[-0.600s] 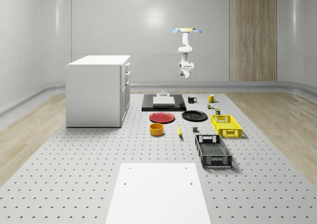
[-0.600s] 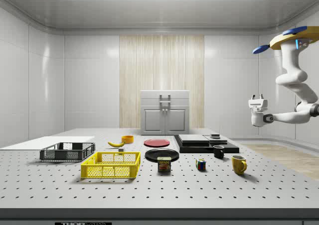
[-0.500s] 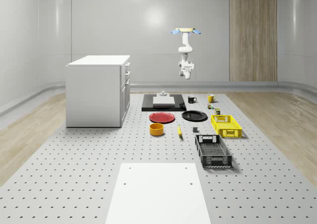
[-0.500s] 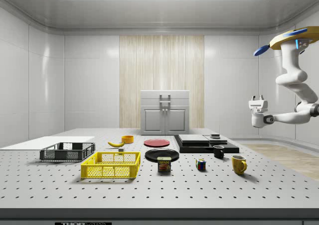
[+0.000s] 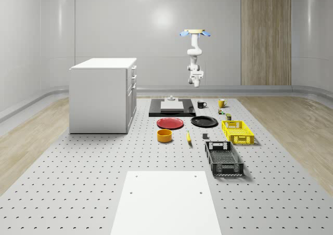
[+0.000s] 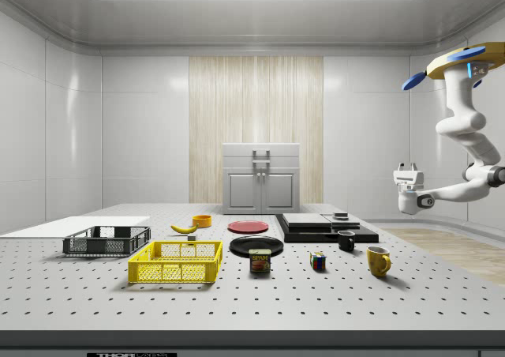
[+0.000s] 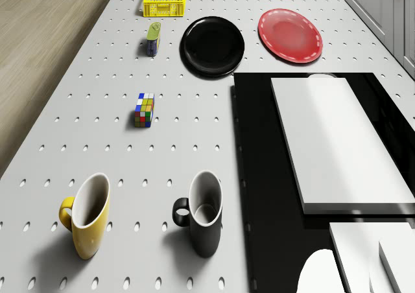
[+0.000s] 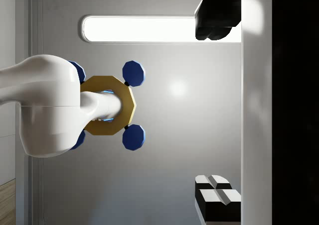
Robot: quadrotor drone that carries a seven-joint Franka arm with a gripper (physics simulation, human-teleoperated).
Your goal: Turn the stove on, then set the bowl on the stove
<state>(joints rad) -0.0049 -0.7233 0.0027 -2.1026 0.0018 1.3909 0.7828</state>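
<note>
Clock bearings read on the whole-scene view, stove at the dial's centre

- Drone [image 5: 194, 33] hovers high at about 1 o'clock from the stove [image 5: 156, 110], over the far end of the table [image 5: 78, 193]. It rests on nothing. Its own camera looks down on the stove's end and on the black mug [image 7: 202, 220] and yellow mug [image 7: 86, 223] beside it
- Arm hangs folded under the drone. Gripper [image 6: 407, 167] is in free air, well above the stove and well apart from it. It appears turned upward, since the wrist view looks back at the drone's underside
- Fingers [image 8: 215, 23] stand wide apart with nothing between them
- Stove: black slab carrying a white block. A small raised piece [image 6: 341, 214] sits at its far end and may be the switch, though I cannot tell. No glow or other sign of heat, and whether it is on cannot be read
- Bowl [image 5: 165, 135]: orange, upright on the table at about 6 o'clock from the stove, well apart from it. The red plate [image 5: 170, 123] lies between them and the banana [image 5: 188, 137] is just beside the bowl. Nothing touches the bowl

Progress, as judged: neither step looks done. The gripper is nowhere near the switch, so switching on is most likely yet to come. The bowl is off the stove and not yet picked up. Left to do: descend to the stove, work the switch, cross to the bowl at 6 o'clock, grasp it, carry it back and set it on top
</note>
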